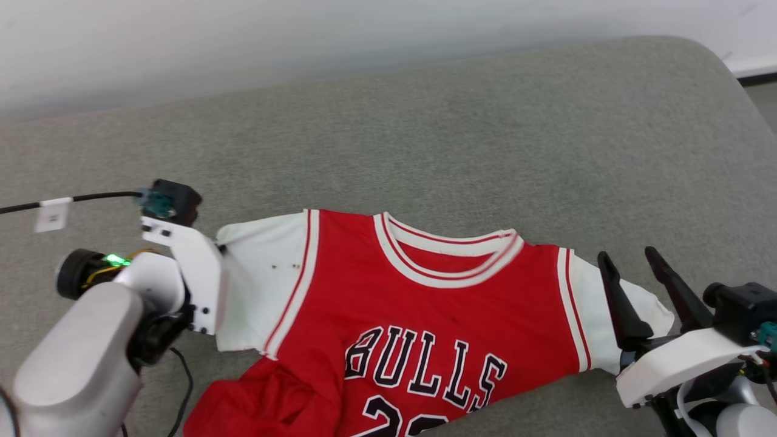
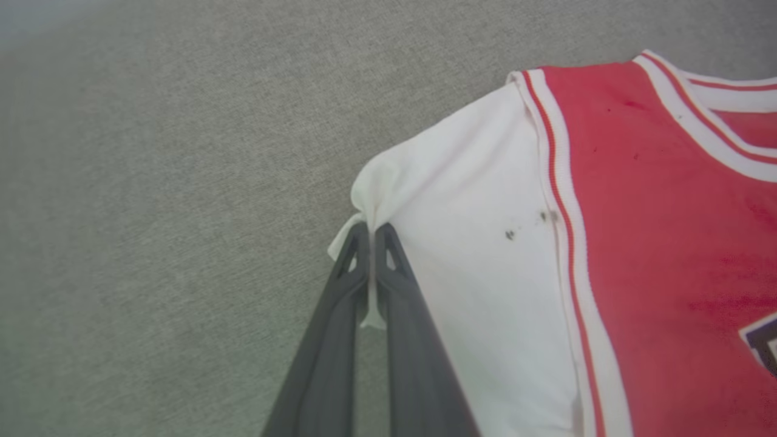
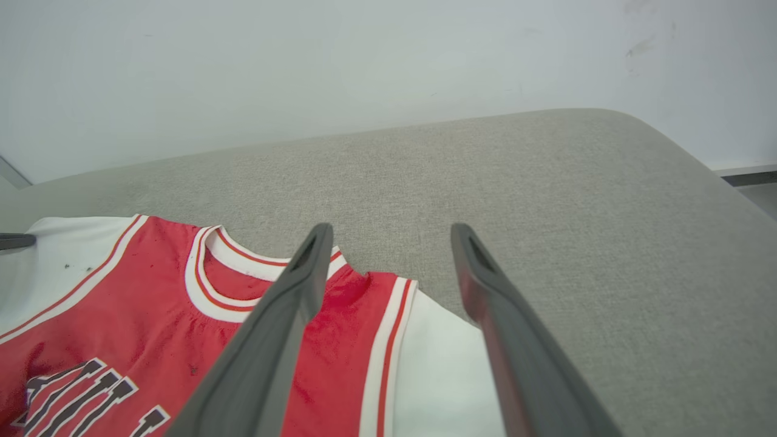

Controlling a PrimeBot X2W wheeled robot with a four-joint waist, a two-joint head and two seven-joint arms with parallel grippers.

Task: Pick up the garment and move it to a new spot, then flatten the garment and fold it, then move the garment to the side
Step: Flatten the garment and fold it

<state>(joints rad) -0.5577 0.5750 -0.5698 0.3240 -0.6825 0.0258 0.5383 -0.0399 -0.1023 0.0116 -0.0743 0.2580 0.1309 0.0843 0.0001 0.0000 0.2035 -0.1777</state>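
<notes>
The garment (image 1: 425, 303) is a red jersey with white short sleeves and black "BULLS" lettering, lying face up on a grey cushioned surface, its lower left part bunched. In the left wrist view my left gripper (image 2: 371, 227) is shut on the outer edge of the garment's (image 2: 655, 212) white sleeve, a pinch of cloth between the fingertips. My right gripper (image 1: 626, 254) stands open over the other white sleeve (image 1: 655, 309). In the right wrist view its jaws (image 3: 391, 229) are wide apart above that sleeve (image 3: 443, 364), with nothing between them.
The grey cushion (image 1: 485, 133) stretches far behind the garment up to a white wall. Its rounded edge (image 1: 737, 79) drops off at the right. A black cable with a white tag (image 1: 53, 212) crosses the left side near my left arm.
</notes>
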